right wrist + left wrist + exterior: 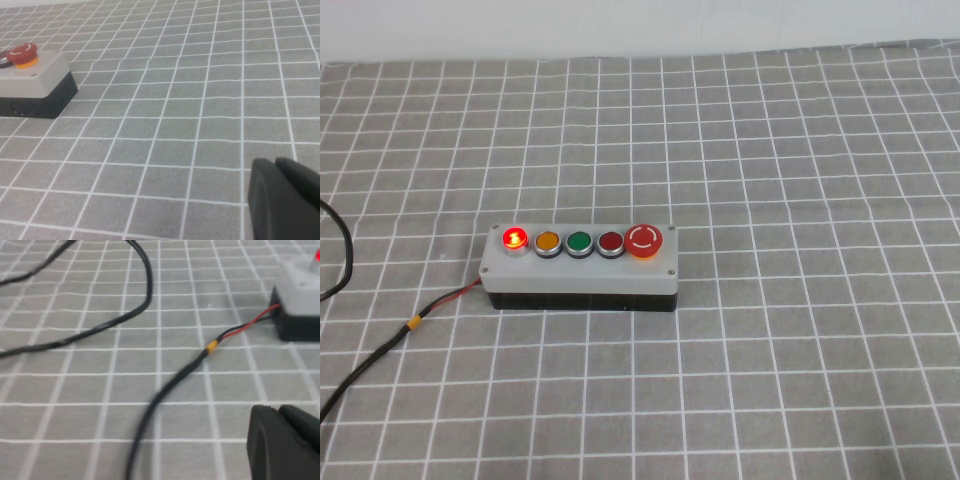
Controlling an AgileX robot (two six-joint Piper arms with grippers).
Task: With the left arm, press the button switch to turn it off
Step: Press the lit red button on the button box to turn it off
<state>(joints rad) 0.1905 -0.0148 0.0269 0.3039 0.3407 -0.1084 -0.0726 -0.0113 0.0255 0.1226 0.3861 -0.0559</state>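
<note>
A grey button box with a black base lies at the table's middle-left. From its left end it carries a lit red button, a yellow one, a green one, a dark red one and a red mushroom stop. Neither arm shows in the high view. My left gripper is shut and holds nothing, well short of the box's cable end. My right gripper, shut too and holding nothing, hovers low over the cloth far from the box.
A black cable with a yellow band and red lead runs from the box's left end toward the front left. A second black cable loops over the grey checked cloth beyond it.
</note>
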